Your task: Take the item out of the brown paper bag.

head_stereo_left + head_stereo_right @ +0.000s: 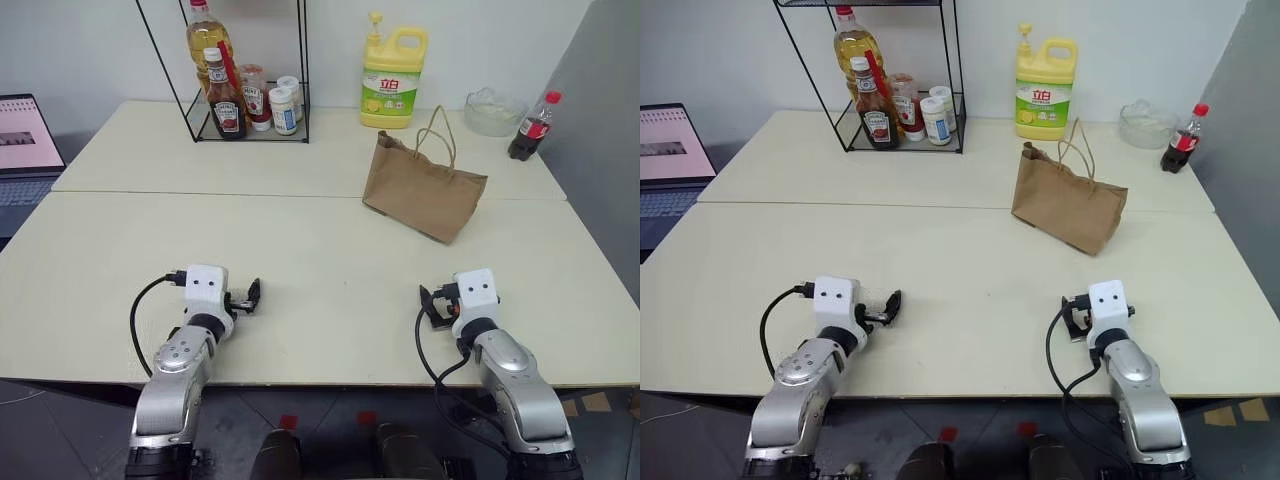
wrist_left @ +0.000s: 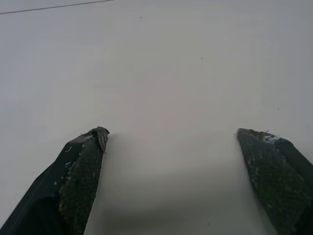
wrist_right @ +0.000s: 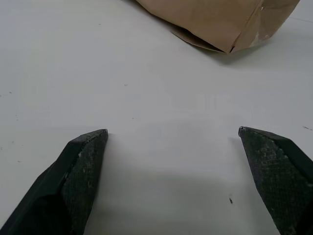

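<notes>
Brown paper bag (image 1: 425, 188) beyond right hand (image 3: 173, 147)

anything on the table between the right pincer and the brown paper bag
No. Bare tabletop runs from the open right pincer to the brown paper bag; the right wrist view shows nothing lying on that stretch. The detergent jug and cola bottle stand beyond the bag, out of the way.
</notes>
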